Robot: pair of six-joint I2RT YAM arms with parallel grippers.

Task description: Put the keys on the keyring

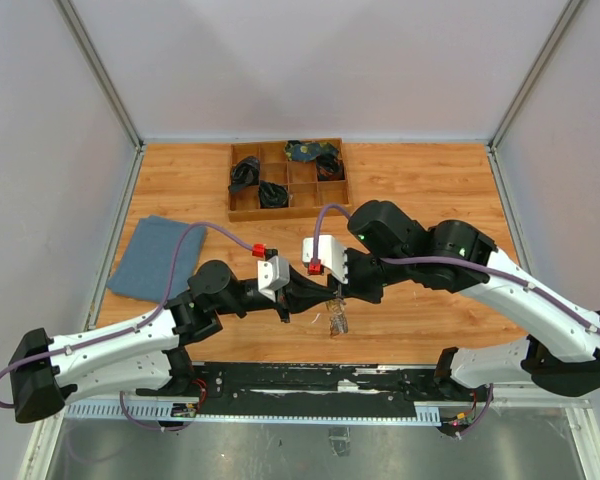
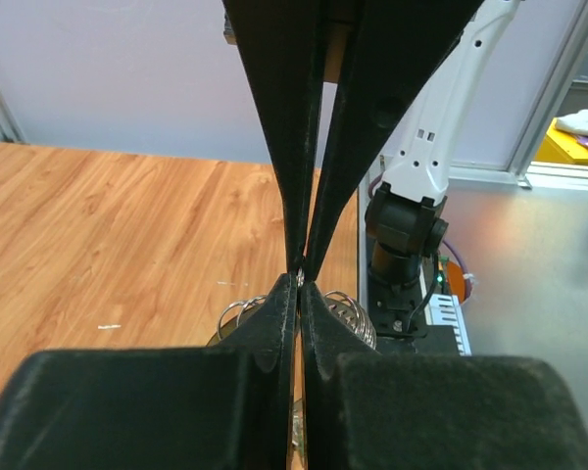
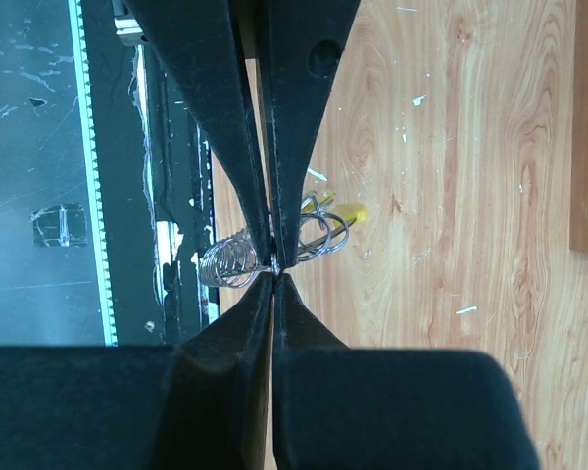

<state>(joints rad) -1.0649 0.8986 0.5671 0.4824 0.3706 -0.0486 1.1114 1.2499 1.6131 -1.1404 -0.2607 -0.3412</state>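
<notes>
left pincer: its two fingers are pressed together on a thin bit of silver wire. Its tip touches the tip of the right pincer.
right pincer: pressed together too, nipping the same thin wire at the very tip.
keyring: a thin silver loop, right at the two tips. The black fingers hide its middle, and only bits stick out on each side.
yellow piece: on the loop, just beside the right pincer's fingers.
silver coil: round loops packed close, on the other side of the tips. It is hard to tell if it is part of the keyring.
keys: cannot be picked out. From above, only a small shiny clump hangs just under the right pincer, too small to read.
blue cloth: flat on the tabletop, well apart from the left pincer, out to its left.
wooden tray: far beyond both pincers. Dark things sit in some boxes, too small to name.
</notes>
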